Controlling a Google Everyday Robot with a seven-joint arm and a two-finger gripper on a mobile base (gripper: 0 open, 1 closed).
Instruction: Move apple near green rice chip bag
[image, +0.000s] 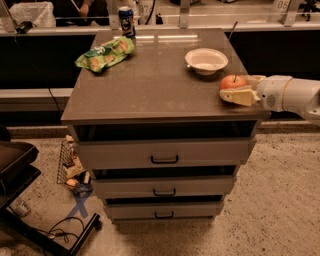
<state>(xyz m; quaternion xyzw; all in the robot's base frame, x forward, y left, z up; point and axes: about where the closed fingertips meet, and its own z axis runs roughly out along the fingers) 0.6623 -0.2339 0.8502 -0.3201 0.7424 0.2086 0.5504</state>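
The orange-red apple (232, 81) sits near the right front edge of the brown cabinet top (155, 85). My gripper (235, 87) reaches in from the right at apple height. It is partly closed and still closing, with one pale finger (240, 96) in front of the apple and the other behind it on the right. The green rice chip bag (104, 53) lies at the far left corner of the top, well away from the apple.
A white bowl (206, 60) stands just behind the apple. A dark blue drink can (126, 21) stands at the back edge next to the bag. The cabinet has three drawers (164, 152). A black cart (20, 175) and floor clutter (72, 167) are at the left.
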